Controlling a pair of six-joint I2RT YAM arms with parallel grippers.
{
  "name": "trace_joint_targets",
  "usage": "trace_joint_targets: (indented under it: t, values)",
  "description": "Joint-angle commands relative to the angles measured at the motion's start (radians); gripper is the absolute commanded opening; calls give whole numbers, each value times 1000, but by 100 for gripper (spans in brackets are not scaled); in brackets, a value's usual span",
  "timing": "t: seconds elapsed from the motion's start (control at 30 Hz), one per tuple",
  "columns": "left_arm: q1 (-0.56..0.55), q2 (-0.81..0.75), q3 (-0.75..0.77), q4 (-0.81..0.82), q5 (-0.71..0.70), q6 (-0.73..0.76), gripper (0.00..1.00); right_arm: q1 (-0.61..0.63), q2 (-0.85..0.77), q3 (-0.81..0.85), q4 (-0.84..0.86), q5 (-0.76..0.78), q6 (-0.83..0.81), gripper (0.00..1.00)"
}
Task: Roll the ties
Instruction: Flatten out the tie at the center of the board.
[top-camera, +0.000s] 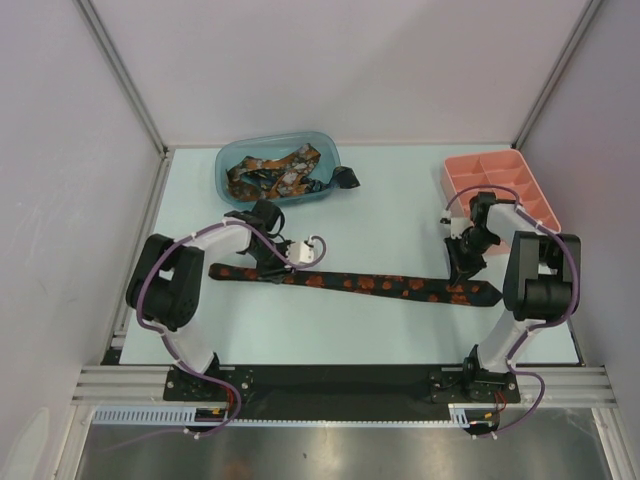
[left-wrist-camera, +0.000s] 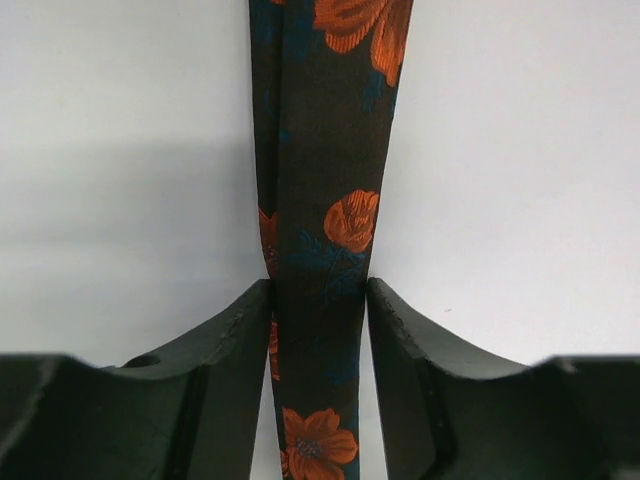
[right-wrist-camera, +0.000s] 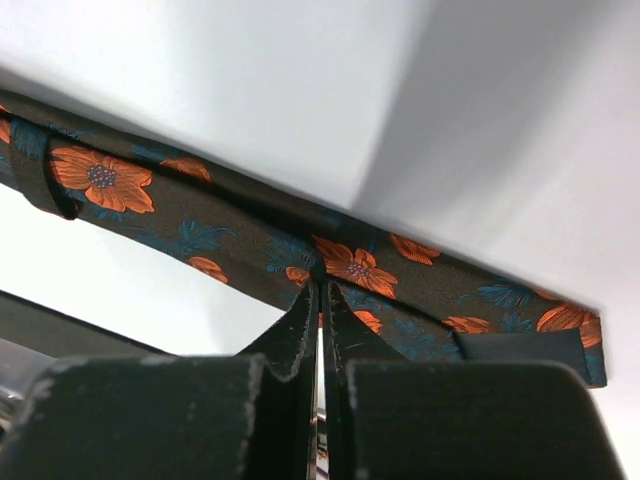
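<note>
Tie (top-camera: 360, 283): long dark orange-flowered fabric strip, flat, long axis running pincer to pincer.
Left pincer (left-wrist-camera: 318, 290): black fingers astride strip, at both edges; grip cannot be told.
Right pincer (right-wrist-camera: 320, 292): black fingers pressed together, tips on strip.

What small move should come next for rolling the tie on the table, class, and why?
Probably close the left tool on the tie: its jaws straddle the narrow end without clamping it, while the right tool looks shut on the wide end, holding the strip flat for rolling.
</note>
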Motion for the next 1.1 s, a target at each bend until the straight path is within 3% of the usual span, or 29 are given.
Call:
trace_joint_targets:
  t: [0.0,0.03,0.1,0.23,0.33,0.47,0.53,0.63,0.7,0.93,1.07]
  values:
    - [22,0,13,-78,0,45,56,11,10,37,30,27,10,0]
    - [26,-1,15,-76,-2,45,69,11,22,40,27,25,9,0]
    - [28,0,12,-68,-23,50,72,19,30,48,21,22,9,0]
    - [49,17,3,-53,-74,39,48,49,36,57,18,8,13,0]
    - [84,13,-13,-71,-76,39,42,85,41,74,26,5,21,0]
    - [124,-29,-57,-96,-69,36,42,125,38,90,9,4,19,3]
    - [141,-64,-68,-104,-66,37,61,126,17,95,-20,5,13,12]
    - [185,-121,-42,-128,-31,36,76,126,-29,120,-83,-8,-7,24]
    - [224,-136,6,-168,-23,57,87,129,-54,161,-121,-30,-30,41]
    - [463,-92,118,-237,-42,220,93,213,-30,276,-108,-215,-7,56]
    - [512,-9,144,-274,-72,289,93,350,51,313,-86,-228,-46,67]
